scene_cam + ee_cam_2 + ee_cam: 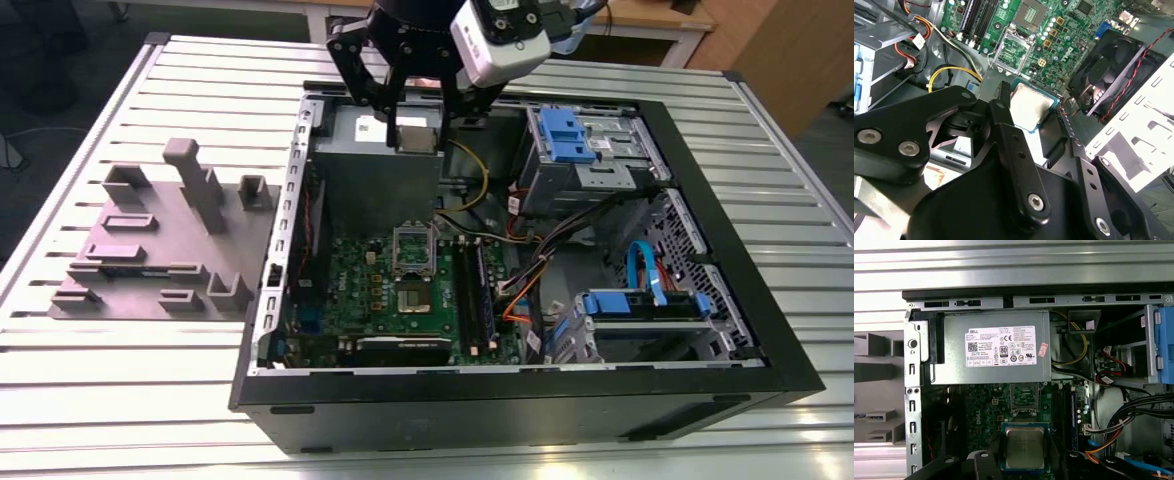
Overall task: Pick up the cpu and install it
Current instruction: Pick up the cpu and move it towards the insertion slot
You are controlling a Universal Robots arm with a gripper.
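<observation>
The cpu (416,138) is a small square chip with a dull silver top. It hangs between the black fingers of my gripper (416,142), which is shut on its edges, above the grey power supply box (380,175) at the far end of the open computer case (747,330). Both wrist views show the cpu (1031,106) (1025,447) held level between the fingers (1004,100). The open socket (415,272) with its raised metal frame (1024,397) lies on the green motherboard, nearer the case's middle and apart from the chip.
A grey fixture block (160,240) with posts sits on the slatted table at the exterior view's left. Inside the case are blue drive bays (574,135), a second blue bay (647,305), bundled cables (534,260), memory slots (470,290) and a black fan (1114,70).
</observation>
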